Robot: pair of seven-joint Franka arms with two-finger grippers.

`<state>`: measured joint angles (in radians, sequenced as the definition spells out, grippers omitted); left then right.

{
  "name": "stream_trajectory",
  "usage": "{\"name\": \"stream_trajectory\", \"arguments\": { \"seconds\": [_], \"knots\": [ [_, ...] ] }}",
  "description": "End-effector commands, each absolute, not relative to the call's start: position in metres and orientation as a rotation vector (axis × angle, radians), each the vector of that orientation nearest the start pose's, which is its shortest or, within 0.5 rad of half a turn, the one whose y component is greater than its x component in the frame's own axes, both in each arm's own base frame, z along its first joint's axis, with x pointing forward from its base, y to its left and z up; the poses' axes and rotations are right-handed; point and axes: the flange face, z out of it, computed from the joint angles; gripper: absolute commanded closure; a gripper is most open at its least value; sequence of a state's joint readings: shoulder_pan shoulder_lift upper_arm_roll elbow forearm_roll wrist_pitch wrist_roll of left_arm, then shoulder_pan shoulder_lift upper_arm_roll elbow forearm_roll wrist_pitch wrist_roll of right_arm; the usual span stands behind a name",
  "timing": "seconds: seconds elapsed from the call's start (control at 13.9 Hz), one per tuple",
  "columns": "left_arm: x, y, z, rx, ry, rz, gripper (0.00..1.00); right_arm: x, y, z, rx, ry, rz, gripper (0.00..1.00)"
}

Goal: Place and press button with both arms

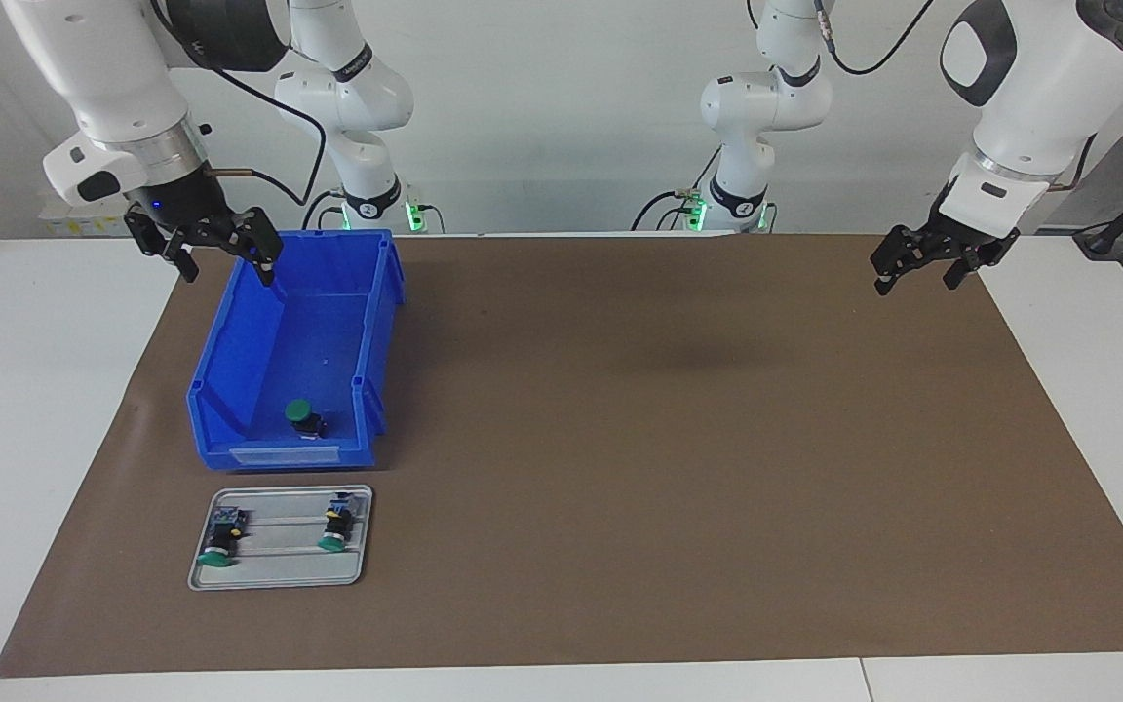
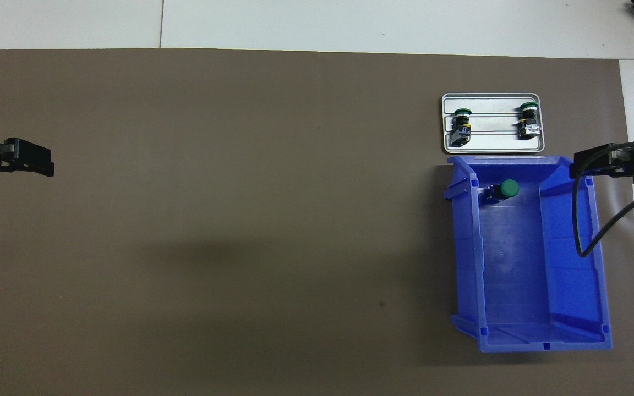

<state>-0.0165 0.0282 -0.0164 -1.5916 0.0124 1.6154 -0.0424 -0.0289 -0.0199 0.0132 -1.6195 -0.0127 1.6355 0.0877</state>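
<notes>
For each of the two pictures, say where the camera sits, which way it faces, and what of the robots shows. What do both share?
Facing view: high across the table, facing the robots; both arms show, right gripper over the blue bin, left gripper over the mat's edge.
Overhead view: high above the robots' end, looking steeply down; only gripper parts show.
Shared: bin, green button inside it, metal tray holding two more buttons.

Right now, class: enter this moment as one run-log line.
left gripper: open, waiting over mat | right gripper: open, over blue bin | button: in bin | tray: two buttons
</notes>
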Motion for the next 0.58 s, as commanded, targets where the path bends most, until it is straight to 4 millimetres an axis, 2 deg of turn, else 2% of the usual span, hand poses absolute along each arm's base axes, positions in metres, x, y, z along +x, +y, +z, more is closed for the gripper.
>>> {"name": "stream_trajectory", "arguments": {
  "seconds": [0.0,0.22,0.36,0.5],
  "knots": [
    [0.557,-0.015,0.604,-3.127,-0.016,0.011,0.00,0.549,-0.006,0.623,-3.153,0.162,-0.025,0.00],
    [0.557,-0.015,0.604,-3.127,-0.016,0.011,0.00,0.545,-0.003,0.623,-3.155,0.150,0.021,0.00],
    [0.557,-0.015,0.604,-3.127,-0.016,0.011,0.00,0.545,0.010,0.623,-3.178,0.105,0.016,0.00],
    [0.557,-0.015,0.604,-3.127,-0.016,0.011,0.00,0.544,0.015,0.623,-3.186,0.090,0.017,0.00]
  ]
}}
